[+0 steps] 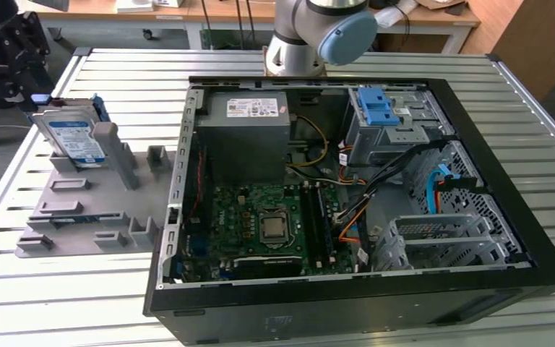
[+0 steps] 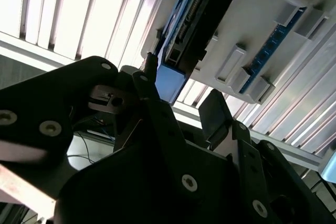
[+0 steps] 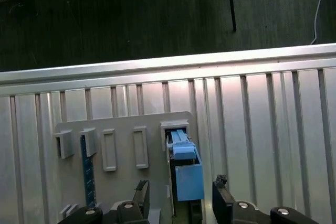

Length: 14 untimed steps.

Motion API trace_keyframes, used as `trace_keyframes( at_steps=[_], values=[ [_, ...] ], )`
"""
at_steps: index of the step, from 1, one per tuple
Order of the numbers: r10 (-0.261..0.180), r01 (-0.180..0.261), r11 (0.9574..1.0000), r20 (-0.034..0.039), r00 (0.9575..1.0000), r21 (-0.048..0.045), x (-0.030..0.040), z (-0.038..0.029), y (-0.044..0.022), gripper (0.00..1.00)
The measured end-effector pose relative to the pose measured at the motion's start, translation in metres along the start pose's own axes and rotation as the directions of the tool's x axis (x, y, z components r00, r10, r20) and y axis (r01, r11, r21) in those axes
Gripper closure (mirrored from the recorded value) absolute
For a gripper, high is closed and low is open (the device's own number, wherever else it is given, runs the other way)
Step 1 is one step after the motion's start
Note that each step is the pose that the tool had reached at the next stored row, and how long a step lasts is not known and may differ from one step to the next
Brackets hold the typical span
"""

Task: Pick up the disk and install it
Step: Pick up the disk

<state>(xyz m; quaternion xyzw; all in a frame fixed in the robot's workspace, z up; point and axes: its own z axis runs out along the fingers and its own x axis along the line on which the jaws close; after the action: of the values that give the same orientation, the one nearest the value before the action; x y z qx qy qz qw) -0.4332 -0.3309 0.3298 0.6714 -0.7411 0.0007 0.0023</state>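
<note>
Gripper: in the first wrist view I see the gripper point(image 3: 181, 191) part open, one finger on each side of the blue frame, with a gap showing on both sides. It pinches nothing.

Disk: the disk point(image 1: 73, 139) stands on edge in a slot of the grey holder point(image 1: 70, 217), toward the exterior view's upper left. Its white-and-blue label faces the camera and the blue frame runs along its edges.

Disk from the wrist: in the second wrist view its dark connector edge point(image 2: 202, 22) and blue frame sit just beyond the fingertips. I cannot tell whether either finger touches it.

Holder: it lies flat on the slatted metal table point(image 1: 56, 311), just beside the computer case, on the exterior view's left.

Computer case: the computer case point(image 1: 355, 307) lies open in the middle of the exterior view. The green circuit board point(image 1: 258, 217) is at lower centre and the grey power supply point(image 1: 248, 134) is above it.

Blue latch: the blue latch point(image 1: 378, 107) sits on the drive cage at the case's upper right.
</note>
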Motion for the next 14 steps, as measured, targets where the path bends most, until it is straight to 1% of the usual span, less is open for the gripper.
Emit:
trace_keyframes(
  at_steps=[6, 14],
  values=[
    [0.000, 0.000, 1.0000, 0.0000, 1.0000, 0.0000, 0.0000, 0.0005, 0.0003, 0.41],
    [0.000, 0.000, 1.0000, 0.0001, 1.0000, 0.0001, -0.0005, 0.0065, 0.0026, 0.41]
  ],
)
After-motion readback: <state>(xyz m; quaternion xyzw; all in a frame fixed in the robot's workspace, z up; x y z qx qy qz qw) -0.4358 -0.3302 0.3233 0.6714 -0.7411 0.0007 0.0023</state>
